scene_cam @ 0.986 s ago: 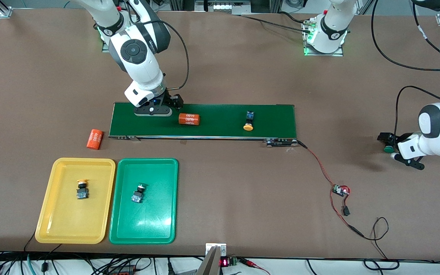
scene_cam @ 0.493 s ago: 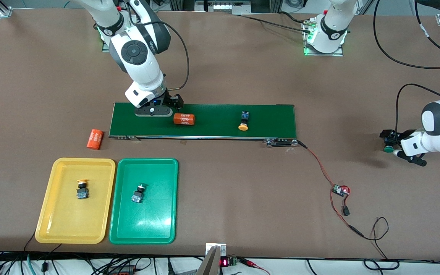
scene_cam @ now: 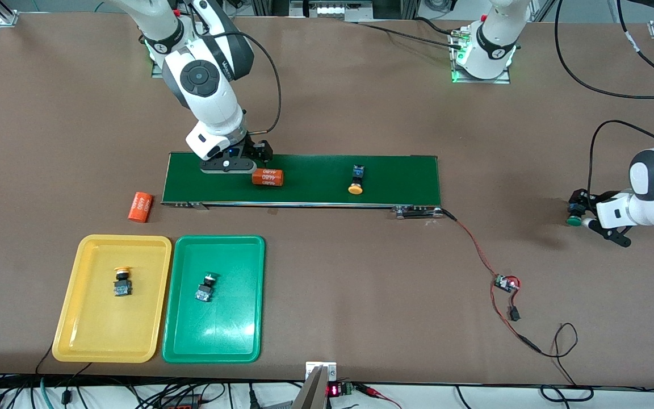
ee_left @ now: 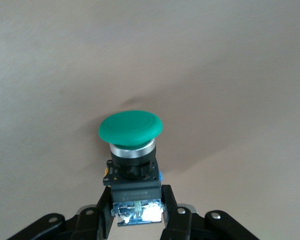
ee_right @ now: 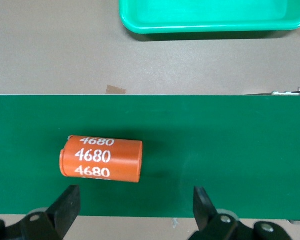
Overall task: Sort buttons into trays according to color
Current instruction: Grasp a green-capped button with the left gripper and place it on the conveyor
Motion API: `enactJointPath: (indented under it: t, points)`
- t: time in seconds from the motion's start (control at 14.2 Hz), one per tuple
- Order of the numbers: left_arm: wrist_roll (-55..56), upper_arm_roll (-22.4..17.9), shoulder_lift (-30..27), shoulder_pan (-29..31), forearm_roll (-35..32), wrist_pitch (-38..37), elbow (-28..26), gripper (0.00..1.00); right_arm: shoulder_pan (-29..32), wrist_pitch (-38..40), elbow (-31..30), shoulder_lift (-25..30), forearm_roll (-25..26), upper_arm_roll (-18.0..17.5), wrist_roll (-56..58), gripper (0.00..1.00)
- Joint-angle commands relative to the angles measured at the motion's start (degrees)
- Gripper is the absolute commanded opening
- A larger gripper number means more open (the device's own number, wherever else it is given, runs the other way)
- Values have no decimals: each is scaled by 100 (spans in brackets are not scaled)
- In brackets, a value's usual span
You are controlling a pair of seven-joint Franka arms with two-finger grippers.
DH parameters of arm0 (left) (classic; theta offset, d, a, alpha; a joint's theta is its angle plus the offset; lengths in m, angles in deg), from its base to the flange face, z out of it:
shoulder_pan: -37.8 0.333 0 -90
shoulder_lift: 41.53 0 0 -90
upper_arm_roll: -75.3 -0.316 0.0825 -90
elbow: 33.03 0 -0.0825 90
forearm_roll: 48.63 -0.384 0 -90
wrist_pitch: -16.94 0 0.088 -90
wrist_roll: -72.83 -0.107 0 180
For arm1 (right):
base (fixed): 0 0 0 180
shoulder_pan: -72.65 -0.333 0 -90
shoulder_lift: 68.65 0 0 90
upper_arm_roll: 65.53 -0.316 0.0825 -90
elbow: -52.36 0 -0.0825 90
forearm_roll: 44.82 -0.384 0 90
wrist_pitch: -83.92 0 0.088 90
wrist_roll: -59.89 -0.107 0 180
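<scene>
Left gripper, front view: left gripper (scene_cam: 577,211) is at the left arm's end of the table, over bare table top (scene_cam: 361,295), pinching a green button (scene_cam: 574,220).
Right gripper, front view: right gripper (scene_cam: 228,165) hangs over the right arm's end of the conveyor belt (scene_cam: 401,176), fingers spread wide, holding nothing.
Belt, front view: an orange cylinder on the belt (scene_cam: 267,178) lies just beside the right gripper; a yellow button on the belt (scene_cam: 356,180) lies near the middle, cap toward the front camera.
Off the belt, front view: a second orange cylinder (scene_cam: 141,207) rests on the table just past the belt's end – the right arm's end.
Trays, front view: yellow tray (scene_cam: 86,335) holds a yellow button (scene_cam: 122,281); green tray (scene_cam: 236,335), just beside it, holds a small green button (scene_cam: 206,287). Both trays are nearer to the front camera than the belt.
Left wrist view: fingers (ee_left: 106,210) press on the dark body of the green button (ee_left: 131,129), cap pointing away.
Right wrist view: fingers (ee_right: 66,206) stand well apart – the cylinder (ee_right: 101,159) lies on the belt (ee_right: 240,145) ahead of them, untouched; the green tray's rim (ee_right: 210,26) shows too.
</scene>
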Motion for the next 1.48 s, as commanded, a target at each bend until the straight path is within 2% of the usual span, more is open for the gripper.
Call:
enactJointPath:
  t: [0.0,0.14,0.28,0.42,0.63,0.99,1.41]
  points:
    - [24,452,-814,11,61,-483,-521,0,-40,-17,50,-36,54,40,48,100]
    - [278,821,-1009,-173,386,-799,-583,0,-40,9,50,-28,54,40,48,100]
    - [1145,989,-1166,-576,833,-976,-653,0,-31,27,50,-28,54,40,40,100]
    - [2095,998,-1395,-1112,1351,-968,-820,0,-31,27,50,-28,54,48,40,100]
    - [2826,998,-1501,-1763,2038,-845,-900,0,-13,18,50,-28,45,48,40,100]
    - [4284,990,-1458,-2879,2127,-116,-900,0,-4,18,50,-28,45,48,40,100]
    - [5804,990,-1062,-3346,2154,245,-970,0,-4,10,50,-28,45,57,40,100]
